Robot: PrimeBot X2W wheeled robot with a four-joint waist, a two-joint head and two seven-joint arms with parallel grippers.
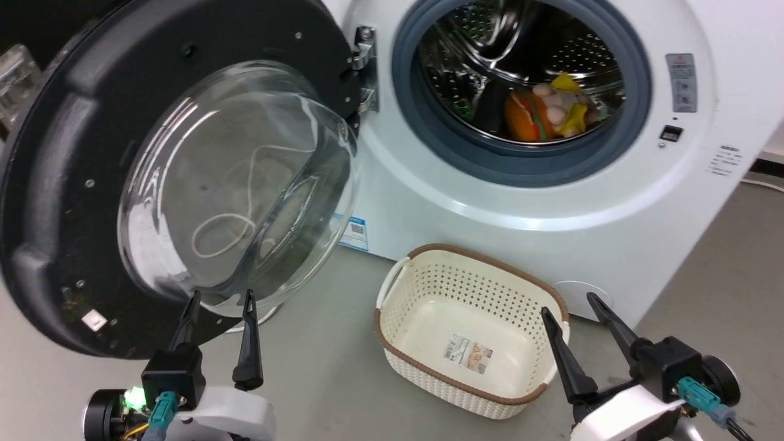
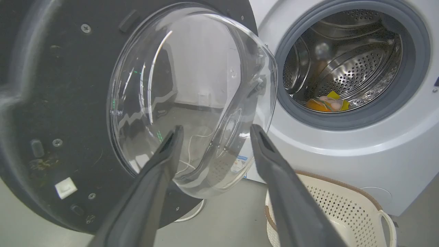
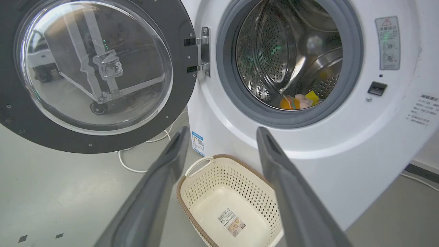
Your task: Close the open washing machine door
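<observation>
The round black washing machine door [image 1: 55,184] with its bulging glass bowl window [image 1: 239,184] stands swung wide open to the left on a metal hinge [image 1: 365,67]. The white washing machine [image 1: 490,202] shows its grey-rimmed steel drum with soft toys [image 1: 548,113] inside. My left gripper [image 1: 220,300] is open, its tips just below the glass bowl's lower edge, close to the door's inner face. In the left wrist view the door [image 2: 51,103] sits just beyond the open left gripper [image 2: 214,128]. My right gripper [image 1: 566,305] is open, by the basket's right side.
An empty cream perforated basket [image 1: 398,288] with a brown rim sits on the grey floor before the machine, between my grippers. A white cable [image 3: 137,168] lies on the floor under the door. A blue sticker [image 1: 354,233] is low on the washer's front.
</observation>
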